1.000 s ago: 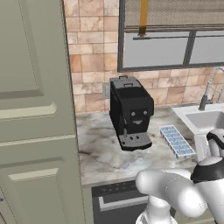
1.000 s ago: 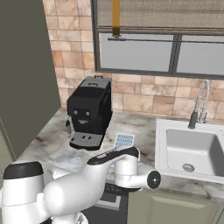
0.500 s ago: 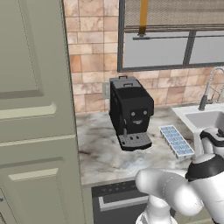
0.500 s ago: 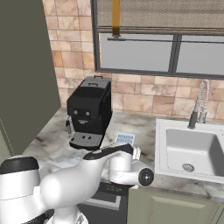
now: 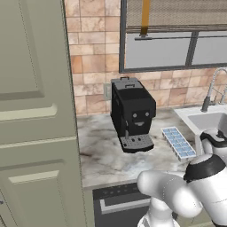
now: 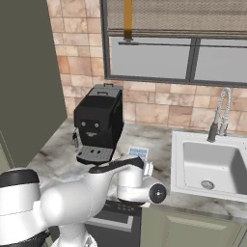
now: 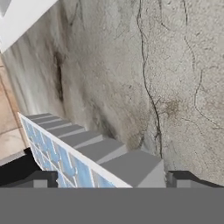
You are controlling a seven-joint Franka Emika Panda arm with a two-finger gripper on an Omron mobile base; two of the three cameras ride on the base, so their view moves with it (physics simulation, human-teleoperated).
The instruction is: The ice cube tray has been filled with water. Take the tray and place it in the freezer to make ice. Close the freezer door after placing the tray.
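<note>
The ice cube tray (image 5: 178,142) lies flat on the marble counter (image 5: 102,155), right of the coffee machine. Pale blue water (image 7: 65,162) shows in its cells. In the right base view my arm covers the near end of the tray (image 6: 138,153). In the hand view my gripper (image 7: 113,179) is open. Its two dark fingertips (image 7: 41,179) stand either side of the near end of the tray (image 7: 87,151), just above the counter. I cannot tell whether they touch the tray. The freezer and the freezer door are out of view.
A black coffee machine (image 5: 132,113) stands left of the tray, near the tiled wall. A white sink (image 6: 214,166) with a faucet (image 6: 219,116) lies to the right. Tall pale green cabinets (image 5: 33,111) close off the counter's left end.
The arm's elbow has shifted slightly left in the right base view. The jaws stay wide apart and the tray has not moved.
</note>
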